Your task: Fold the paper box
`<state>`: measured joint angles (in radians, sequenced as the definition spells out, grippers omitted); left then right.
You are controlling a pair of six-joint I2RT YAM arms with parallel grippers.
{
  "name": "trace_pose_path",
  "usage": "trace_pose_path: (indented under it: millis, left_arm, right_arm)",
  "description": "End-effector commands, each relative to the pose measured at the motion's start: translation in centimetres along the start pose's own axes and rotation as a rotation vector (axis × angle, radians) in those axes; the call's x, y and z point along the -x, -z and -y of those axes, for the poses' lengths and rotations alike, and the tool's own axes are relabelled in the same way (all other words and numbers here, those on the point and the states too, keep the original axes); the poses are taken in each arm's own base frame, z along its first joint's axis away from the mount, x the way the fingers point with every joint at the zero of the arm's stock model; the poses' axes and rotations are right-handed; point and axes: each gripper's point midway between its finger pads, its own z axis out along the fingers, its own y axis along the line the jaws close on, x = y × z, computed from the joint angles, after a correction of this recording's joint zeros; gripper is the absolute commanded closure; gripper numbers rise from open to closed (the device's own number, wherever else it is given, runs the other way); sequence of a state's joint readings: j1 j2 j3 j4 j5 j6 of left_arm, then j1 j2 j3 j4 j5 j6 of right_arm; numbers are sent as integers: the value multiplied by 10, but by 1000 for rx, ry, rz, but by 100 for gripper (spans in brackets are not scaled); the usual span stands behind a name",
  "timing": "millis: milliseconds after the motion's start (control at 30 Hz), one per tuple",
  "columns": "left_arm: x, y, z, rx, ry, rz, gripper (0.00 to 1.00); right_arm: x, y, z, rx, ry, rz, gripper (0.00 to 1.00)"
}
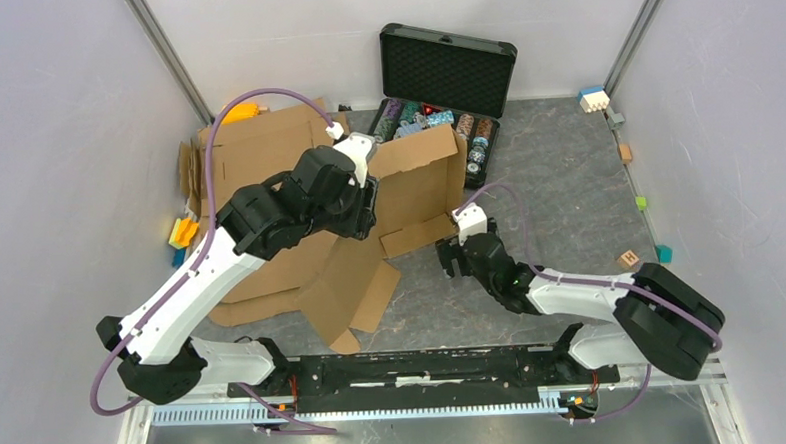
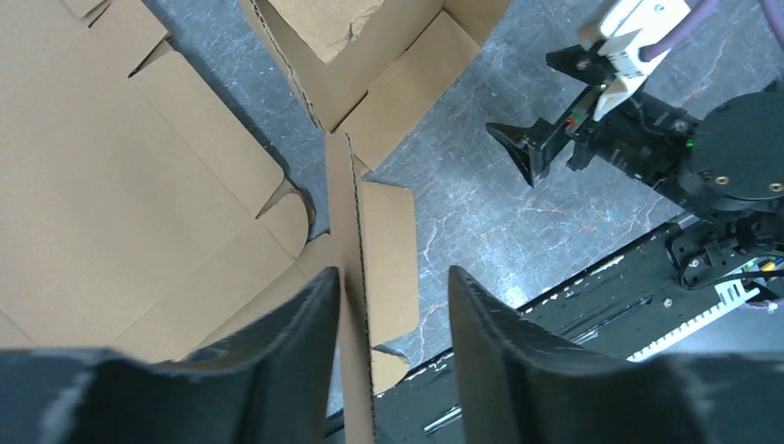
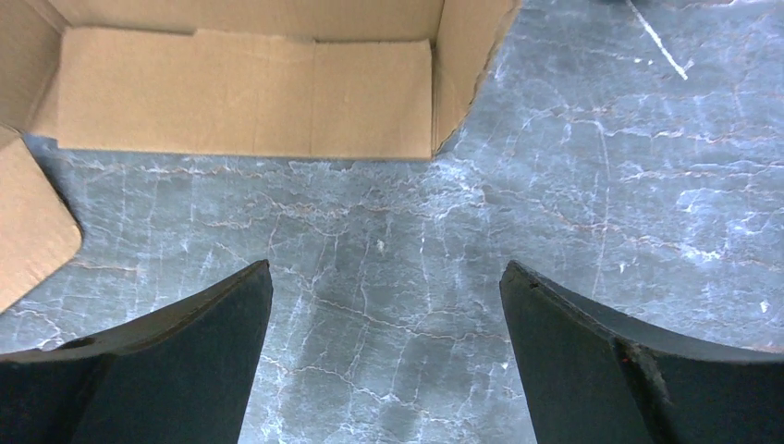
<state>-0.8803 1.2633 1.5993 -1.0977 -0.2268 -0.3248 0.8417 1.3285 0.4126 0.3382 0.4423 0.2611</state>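
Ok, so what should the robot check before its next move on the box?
1. Left end effector open: ok, fingers apart.
2. Flap of the paper box between its fingers: ok, an upright edge stands there, not pinched.
3. Right end effector open and empty: ok, only bare table below.
4. Right end effector clear of the box: ok, the cardboard lies ahead, apart.
5. Box folded: not ok, flaps splay out.
6. Box clear of the black case: cannot tell.
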Motion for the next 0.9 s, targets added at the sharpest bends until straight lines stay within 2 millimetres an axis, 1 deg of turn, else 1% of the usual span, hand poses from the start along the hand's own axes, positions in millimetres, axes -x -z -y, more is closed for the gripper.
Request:
trace_pose_path:
  millis: [0,67,167,233,333,400,467,533,667,833,867]
  left_arm:
    - [16,12,-1,-19,12,63,40]
    - [17,18,-4,-21,29,81,34]
    - [18,29,-8,-34,52,108,21]
    - [16,33,-10,-43,64,109,16]
    - [6,37,-7,-71,78,81,11]
    - [-4,39,-6,-89,83,59,9]
    - [-12,45,-10,-85,89,58,7]
    - [-18,55,-15,-77,108,70,4]
    - [-32,71,-16,-111,147,85,3]
    - [-56,71,-19,-118,164,40,3]
    - [-59,72,-19,-123,166,35,3]
  right_arm:
    - [14,7,7,29,-38,45,2]
    - [18,9,15,27,-57,54,2]
    - [27,11,27,37,-89,73,2]
    - [36,9,34,52,-100,86,2]
    - [53,6,43,53,-97,126,2]
    - [64,3,41,74,-75,166,2]
    - [72,-2,39,84,-58,189,2]
    - [81,-8,39,80,-46,199,2]
    - [107,-13,38,78,-54,249,7]
    - [133,-14,34,89,-58,298,14]
    - [137,-15,32,99,-52,305,17]
